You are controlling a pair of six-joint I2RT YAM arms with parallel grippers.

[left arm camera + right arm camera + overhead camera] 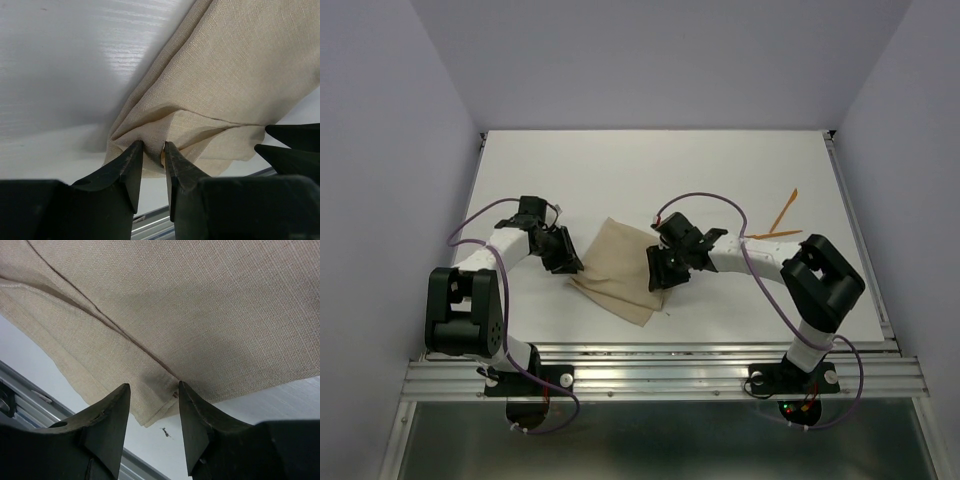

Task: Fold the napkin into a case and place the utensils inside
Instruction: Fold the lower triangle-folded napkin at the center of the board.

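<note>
Two grippers flank the napkin (618,272) toward the front of the table (670,170), one at each side edge. The left gripper (151,146) has its jaws narrow on a gathered pucker of the cloth's left edge. The weave bunches and creases right at the tips, so I read this as a pinch on the napkin. The right gripper (152,390) shows a clear gap between its jaws and straddles the hemmed near corner of the right edge. The cloth there lies flat in the gap, and neither finger visibly presses it.

The napkin therefore lies directly between the two, stretching right from the left gripper and left from the right one. It is already layered, with a folded edge running across the right wrist view. Its long axis seems to run roughly near to far, the near end swung a little to the right. The next fold likely depends on the right jaws closing on that corner — a lift from one side alone would drag the cloth askew.

Farther back and to the right lie the utensils (783,208), well apart from the napkin and nearer the right arm. One slants from far-right to near-left; the other lies almost left to right, just beside that arm's forearm.
</note>
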